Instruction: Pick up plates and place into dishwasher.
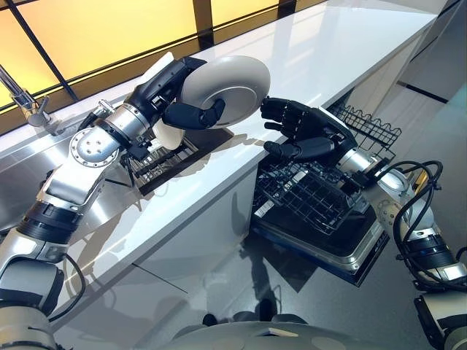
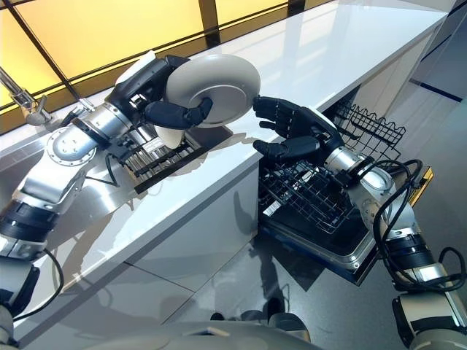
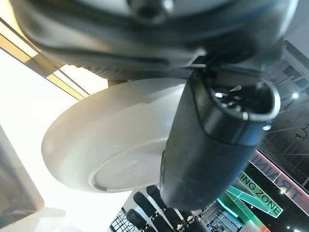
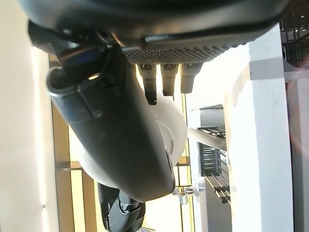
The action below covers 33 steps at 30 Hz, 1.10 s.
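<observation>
A white plate (image 1: 228,87) is held on edge above the white counter (image 1: 321,51), its underside facing me, and my left hand (image 1: 191,111) is shut on it with the thumb across the base. The same plate (image 3: 111,145) fills the left wrist view past the thumb. My right hand (image 1: 300,130) hovers open just right of the plate's rim, fingers spread, not touching it. Below it the dishwasher's black wire rack (image 1: 314,195) stands pulled out on the lowered door (image 1: 350,248). Another white plate (image 1: 169,136) stands in the drying rack (image 1: 164,162) behind my left hand.
A faucet (image 1: 25,102) rises at the far left by the steel sink surround (image 1: 22,168). A second wire basket (image 1: 368,125) sticks out of the dishwasher above the lower rack. Grey floor lies in front of the counter.
</observation>
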Motion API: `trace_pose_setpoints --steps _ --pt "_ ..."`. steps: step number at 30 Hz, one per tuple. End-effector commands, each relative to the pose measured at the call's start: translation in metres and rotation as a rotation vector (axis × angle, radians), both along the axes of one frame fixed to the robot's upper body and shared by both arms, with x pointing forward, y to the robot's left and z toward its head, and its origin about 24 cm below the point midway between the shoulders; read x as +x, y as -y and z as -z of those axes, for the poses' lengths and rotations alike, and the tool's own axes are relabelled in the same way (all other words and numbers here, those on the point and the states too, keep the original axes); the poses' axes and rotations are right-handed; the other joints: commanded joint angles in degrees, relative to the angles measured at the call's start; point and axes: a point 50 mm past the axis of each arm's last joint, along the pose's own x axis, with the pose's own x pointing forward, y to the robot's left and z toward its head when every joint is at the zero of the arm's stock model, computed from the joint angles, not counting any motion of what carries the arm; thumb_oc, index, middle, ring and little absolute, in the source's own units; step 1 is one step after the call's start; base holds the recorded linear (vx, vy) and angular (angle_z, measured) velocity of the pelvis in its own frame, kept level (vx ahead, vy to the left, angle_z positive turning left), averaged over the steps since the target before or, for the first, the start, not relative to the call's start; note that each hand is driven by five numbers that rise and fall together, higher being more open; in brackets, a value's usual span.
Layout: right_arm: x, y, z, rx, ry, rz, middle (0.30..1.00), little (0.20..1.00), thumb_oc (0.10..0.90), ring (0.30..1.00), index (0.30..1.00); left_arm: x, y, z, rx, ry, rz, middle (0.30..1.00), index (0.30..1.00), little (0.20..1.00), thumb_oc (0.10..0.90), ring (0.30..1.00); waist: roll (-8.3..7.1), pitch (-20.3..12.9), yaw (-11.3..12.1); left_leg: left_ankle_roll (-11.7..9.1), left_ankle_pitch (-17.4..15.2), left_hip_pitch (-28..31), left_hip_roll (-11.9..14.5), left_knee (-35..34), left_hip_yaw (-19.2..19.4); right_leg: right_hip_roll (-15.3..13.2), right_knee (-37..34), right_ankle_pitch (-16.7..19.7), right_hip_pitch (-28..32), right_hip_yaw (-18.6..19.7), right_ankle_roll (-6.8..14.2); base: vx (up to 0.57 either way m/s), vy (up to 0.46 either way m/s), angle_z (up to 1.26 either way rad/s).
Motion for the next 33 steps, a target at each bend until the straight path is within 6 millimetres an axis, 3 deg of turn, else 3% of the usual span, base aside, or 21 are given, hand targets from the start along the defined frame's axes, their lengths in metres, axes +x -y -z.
trace_pose_setpoints --steps 1,6,15,21,33 --pt "0.012 0.012 -0.058 -0.039 0.244 0.112 0.9 0.9 0.8 0.9 0.9 -0.01 -0.011 -0.058 -0.057 0.284 0.0 0.3 0.3 0.2 0.1 0.3 -1.33 -5.85 0.66 -0.11 -1.05 -1.4 -1.29 0.11 -3.3 -2.33 0.51 0.18 2.61 -3.02 3.85 0.0 0.0 0.0" --pt "0.017 0.045 -0.058 -0.093 0.219 0.29 0.9 0.9 0.8 0.9 0.9 -0.013 -0.023 -0.068 -0.048 0.336 -0.065 0.3 0.3 0.2 0.1 0.3 -1.06 -5.7 0.73 -0.22 -1.69 -1.13 -1.33 0.11 -3.69 -2.21 0.51 -0.47 3.02 -3.24 3.86 0.0 0.0 0.0" --pt "0.016 0.055 -0.057 -0.095 0.202 0.309 0.9 0.9 0.8 0.9 0.9 -0.017 -0.032 -0.072 -0.031 0.376 -0.093 0.3 0.3 0.2 0.1 0.3 -1.11 -5.8 1.23 -0.2 -1.19 -1.31 -1.59 0.11 -4.18 -2.3 0.51 -0.19 3.08 -3.65 3.72 -0.01 0.001 0.0" --pt "0.016 0.047 -0.06 -0.061 0.225 0.273 0.9 0.9 0.8 0.9 0.9 -0.016 -0.03 -0.07 -0.043 0.343 -0.061 0.3 0.3 0.2 0.1 0.3 -1.03 -5.68 1.4 -0.1 -1.24 -1.24 -1.65 0.11 -4.4 -2.33 0.51 -0.27 3.21 -3.76 3.65 0.0 0.0 0.0" --pt "0.015 0.011 -0.081 0.033 0.34 0.136 0.9 0.9 0.8 0.9 0.9 -0.01 0.003 -0.047 -0.062 0.184 0.136 0.3 0.3 0.2 0.1 0.3 -1.21 -5.69 1.01 0.22 -1.51 -0.98 -1.72 0.11 -4.36 -2.07 0.51 -0.24 3.19 -3.06 3.59 0.0 0.0 0.0"
